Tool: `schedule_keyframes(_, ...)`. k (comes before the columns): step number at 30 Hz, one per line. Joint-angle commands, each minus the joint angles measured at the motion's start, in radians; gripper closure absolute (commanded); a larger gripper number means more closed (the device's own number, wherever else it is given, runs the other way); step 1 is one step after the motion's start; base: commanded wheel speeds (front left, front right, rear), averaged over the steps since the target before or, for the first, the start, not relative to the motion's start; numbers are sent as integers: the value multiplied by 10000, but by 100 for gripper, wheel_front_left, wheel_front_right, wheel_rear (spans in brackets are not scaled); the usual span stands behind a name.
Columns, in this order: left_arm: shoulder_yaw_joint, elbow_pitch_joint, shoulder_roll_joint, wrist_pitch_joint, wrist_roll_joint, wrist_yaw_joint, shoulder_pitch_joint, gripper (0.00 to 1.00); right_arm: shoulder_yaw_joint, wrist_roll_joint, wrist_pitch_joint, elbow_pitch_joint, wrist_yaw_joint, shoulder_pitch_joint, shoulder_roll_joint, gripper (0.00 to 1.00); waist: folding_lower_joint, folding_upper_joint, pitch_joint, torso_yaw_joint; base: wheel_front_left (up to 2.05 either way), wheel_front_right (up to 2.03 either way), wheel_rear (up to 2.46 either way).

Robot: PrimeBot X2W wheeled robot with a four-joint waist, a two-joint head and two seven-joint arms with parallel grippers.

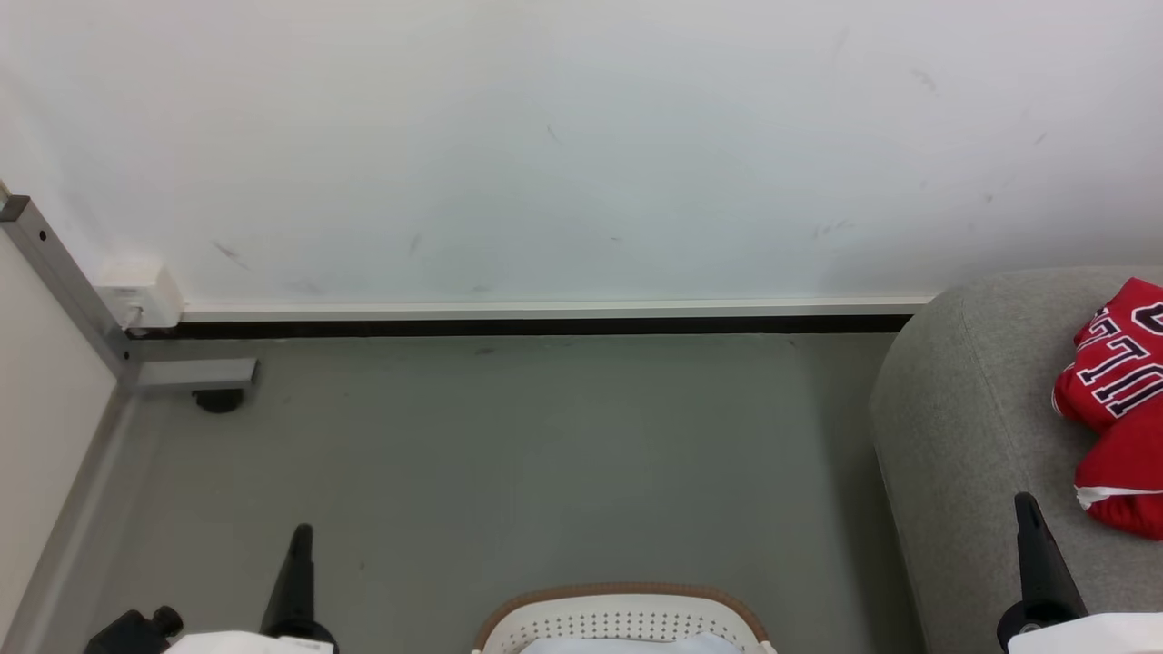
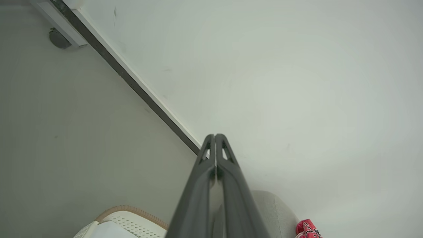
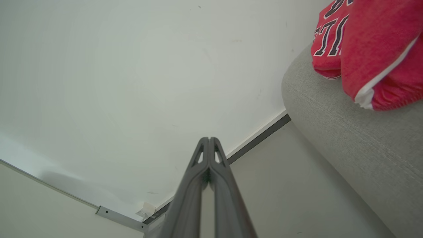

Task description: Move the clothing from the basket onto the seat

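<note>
Head: red clothing (image 1: 1113, 400) lay on seat (image 1: 963, 427); basket (image 1: 627, 595) held a pale thing (image 1: 627, 645), unclear what.
L wrist: left gripper (image 2: 214, 137) was closed, empty.
R wrist: right gripper (image 3: 209, 140) likewise.
Transfer looked near done; next move called for checking basket.

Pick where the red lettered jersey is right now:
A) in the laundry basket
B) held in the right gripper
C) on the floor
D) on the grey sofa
D: the red lettered jersey lies on the grey sofa, apart from the shut right gripper and to the right of the white laundry basket, which stands on the floor.
</note>
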Motion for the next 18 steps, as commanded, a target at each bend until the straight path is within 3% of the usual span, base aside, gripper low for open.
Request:
schedule_keyframes(1,67,-119,66,104,-383,-52,-231,100,-105,371,105,-73,-7,-254,-31,100,0,0,3,17,0,0,0)
schedule_keyframes(18,233,-126,78,576,-2072,-72,-359,100,-384,1963,577,7,-10,-332,91,100,0,0,24,148,0,0,0)
